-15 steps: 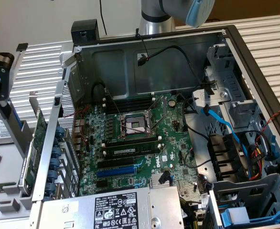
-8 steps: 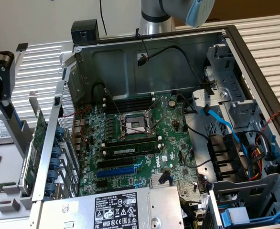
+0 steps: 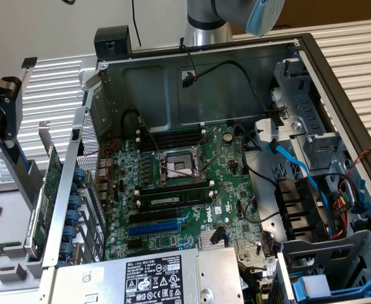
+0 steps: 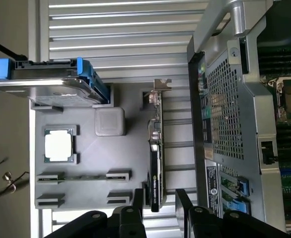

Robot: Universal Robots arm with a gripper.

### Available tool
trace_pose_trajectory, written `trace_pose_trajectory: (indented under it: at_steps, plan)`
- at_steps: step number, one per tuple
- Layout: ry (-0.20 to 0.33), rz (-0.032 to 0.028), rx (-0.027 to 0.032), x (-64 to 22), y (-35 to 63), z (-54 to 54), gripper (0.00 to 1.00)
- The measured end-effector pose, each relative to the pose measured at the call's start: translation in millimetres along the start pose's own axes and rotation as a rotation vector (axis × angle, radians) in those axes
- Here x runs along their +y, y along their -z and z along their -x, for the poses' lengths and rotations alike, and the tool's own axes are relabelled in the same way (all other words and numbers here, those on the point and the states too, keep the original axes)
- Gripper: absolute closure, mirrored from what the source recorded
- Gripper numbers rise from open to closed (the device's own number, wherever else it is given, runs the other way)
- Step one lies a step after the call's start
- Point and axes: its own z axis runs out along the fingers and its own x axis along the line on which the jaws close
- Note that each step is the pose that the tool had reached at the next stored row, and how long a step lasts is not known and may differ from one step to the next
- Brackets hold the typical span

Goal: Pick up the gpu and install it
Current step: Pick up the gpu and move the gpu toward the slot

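Exterior view's left: the gpu (image 3: 48, 190) stands on edge in a grey tray (image 4: 86, 188), with the open computer case (image 3: 173, 82) just to its right. In the wrist view the gripper (image 4: 160, 202) straddles the card's end, jaws apart, holding nothing.

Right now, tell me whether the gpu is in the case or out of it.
Out. The gpu stands on edge in the grey tray beside the case.
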Motion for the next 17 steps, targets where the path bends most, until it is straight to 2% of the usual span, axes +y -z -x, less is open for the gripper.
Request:
trace_pose_trajectory:
  at_steps: [5, 6, 10, 12, 16, 17]
  plan:
    - [0.002, -0.012, -0.0042, -0.3, -2.7, -0.1, 0.61]
    - [0.002, -0.0129, -0.0043, -0.3, -2.7, -0.1, 0.61]
    - [0.003, -0.0132, -0.0055, -0.3, -2.6, -0.1, 0.61]
    - [0.005, -0.014, -0.0143, -0.3, -2.6, -0.1, 0.61]
    - [0.005, -0.0147, -0.0149, -0.4, -2.9, -0.1, 0.61]
    - [0.005, -0.0145, -0.0184, -0.4, -4.1, -0.4, 0.61]
